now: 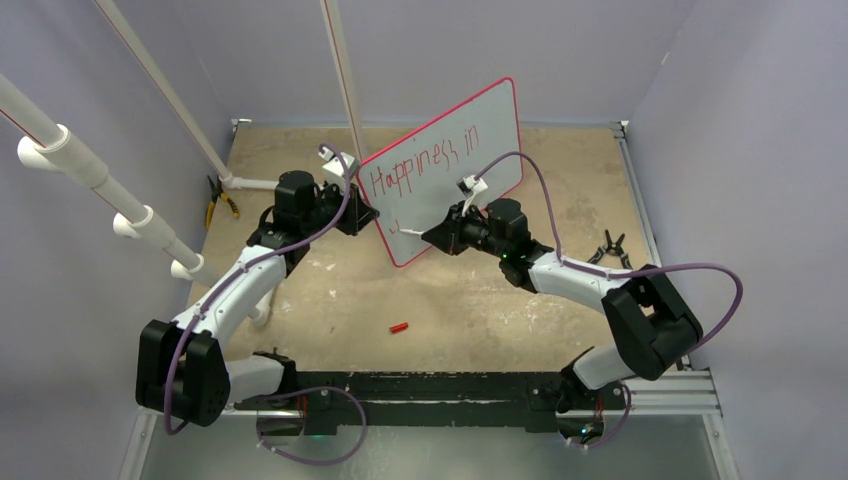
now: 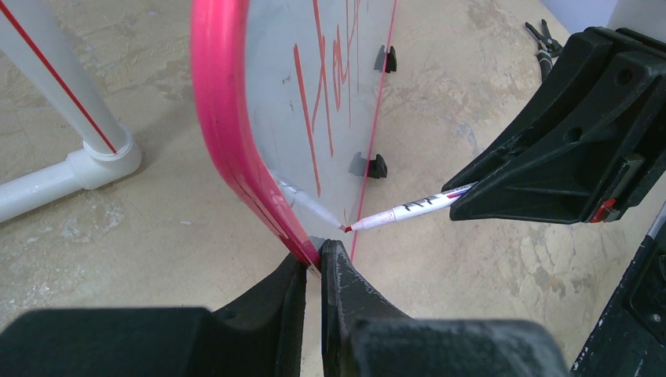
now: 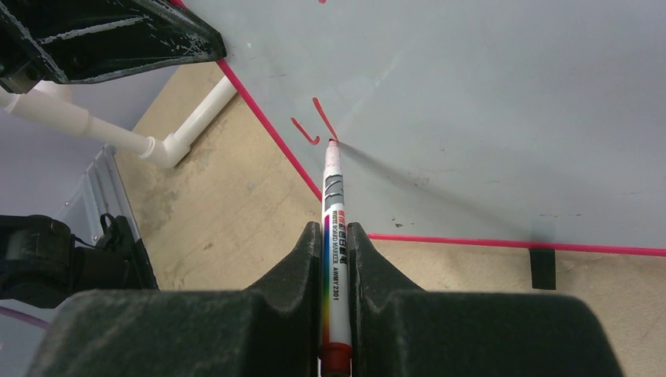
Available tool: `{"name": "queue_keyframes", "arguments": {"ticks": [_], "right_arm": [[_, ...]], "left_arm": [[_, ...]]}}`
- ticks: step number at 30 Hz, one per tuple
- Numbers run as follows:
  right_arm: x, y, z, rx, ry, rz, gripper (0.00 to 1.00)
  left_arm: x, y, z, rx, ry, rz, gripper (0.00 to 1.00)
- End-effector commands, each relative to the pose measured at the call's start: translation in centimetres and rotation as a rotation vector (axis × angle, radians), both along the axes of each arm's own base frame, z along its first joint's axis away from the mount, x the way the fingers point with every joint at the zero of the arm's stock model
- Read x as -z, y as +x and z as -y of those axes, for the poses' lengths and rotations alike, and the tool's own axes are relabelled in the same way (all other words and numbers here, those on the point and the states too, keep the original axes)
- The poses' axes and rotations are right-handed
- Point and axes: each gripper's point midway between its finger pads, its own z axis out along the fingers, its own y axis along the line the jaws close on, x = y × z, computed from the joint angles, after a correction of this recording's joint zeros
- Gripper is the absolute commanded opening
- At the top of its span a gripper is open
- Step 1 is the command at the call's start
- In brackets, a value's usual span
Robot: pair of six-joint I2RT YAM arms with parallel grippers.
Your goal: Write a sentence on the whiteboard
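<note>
Right gripper [image 3: 335, 234] pinches the marker [image 3: 333, 188], left gripper [image 2: 314, 261] clamps the board [image 1: 480, 140] near the table's [image 1: 450, 300] far edge, so I want light tip pressure and even strokes.

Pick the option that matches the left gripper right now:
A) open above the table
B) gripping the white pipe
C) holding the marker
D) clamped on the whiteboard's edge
D: the left gripper is shut on the red rim of the whiteboard, while the right gripper holds the marker.

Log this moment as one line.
left end effector: shut on whiteboard rim | right end effector: shut on marker | tip: touching board, second line begun | sentence: "Happiness in" written
</note>
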Motion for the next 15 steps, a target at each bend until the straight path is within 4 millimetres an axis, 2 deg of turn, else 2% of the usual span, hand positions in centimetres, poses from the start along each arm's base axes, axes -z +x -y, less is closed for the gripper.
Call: {"name": "queue_keyframes", "arguments": {"ticks": [1,15], "right_arm": [[-1.7,0.9,0.1,0.027,0.021,0.054,0.0],[2.8,-1.5,0.5,-0.01,0.012,-0.057,0.0]], "left_arm": [[0.3,-0.5,0.5,0.038,0.022,0.001,0.0],[0.4,-0.5,0.5,0.038,0.023,-0.003,0.0]]}}
